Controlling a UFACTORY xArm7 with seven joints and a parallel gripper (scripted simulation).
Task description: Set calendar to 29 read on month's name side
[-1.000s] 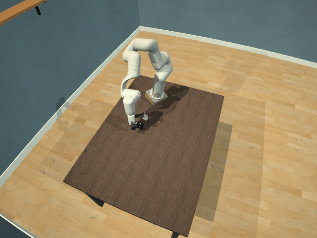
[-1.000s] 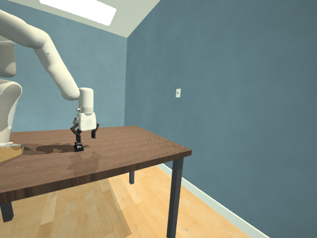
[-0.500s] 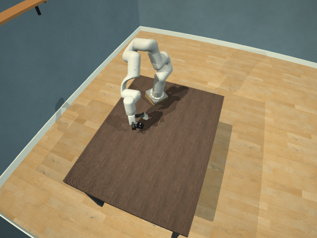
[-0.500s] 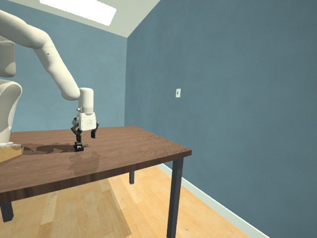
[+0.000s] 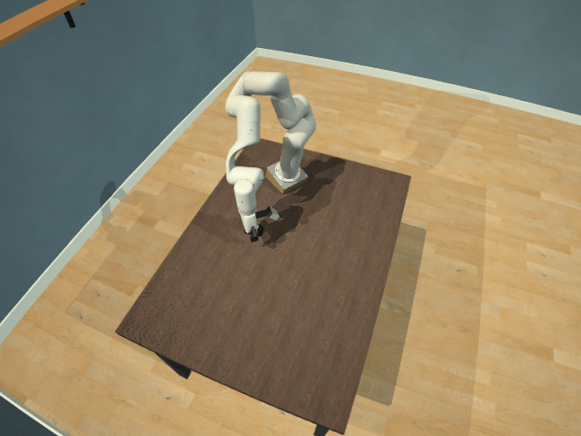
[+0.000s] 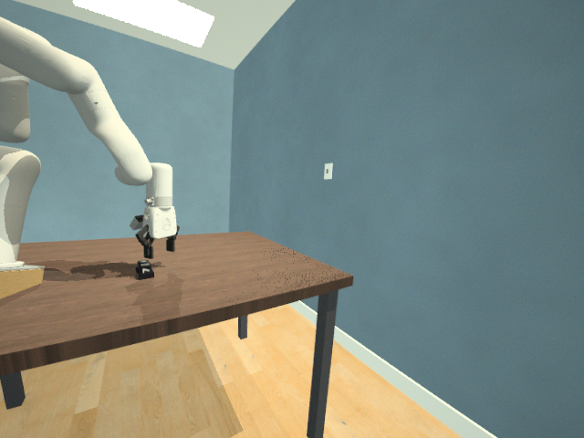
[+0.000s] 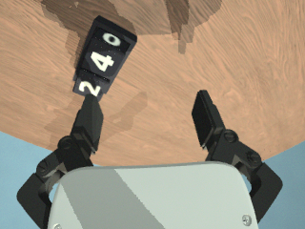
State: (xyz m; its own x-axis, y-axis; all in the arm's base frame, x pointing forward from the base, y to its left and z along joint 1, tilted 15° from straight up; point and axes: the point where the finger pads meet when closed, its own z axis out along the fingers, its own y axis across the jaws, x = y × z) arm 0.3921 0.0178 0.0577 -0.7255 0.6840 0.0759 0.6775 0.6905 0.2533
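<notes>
A small black calendar block (image 7: pixel 102 60) (image 6: pixel 144 270) lies on the dark wooden table (image 5: pixel 281 304) (image 6: pixel 212 268). In the wrist view it shows the white digits 0, 4 and 2 in a row; I cannot tell whether it is one cube or two close together. My gripper (image 7: pixel 147 103) (image 6: pixel 159 250) (image 5: pixel 254 232) is open and empty. It hangs a short way above the table. The block lies ahead of my left finger, outside the gap between the fingers. The black tray shows, but no month name can be read in any view.
The arm's base stands on a light wooden block (image 5: pixel 286 180) (image 6: pixel 18 277) at the back of the table. The table's left edge is near the gripper. A blue wall stands beyond it.
</notes>
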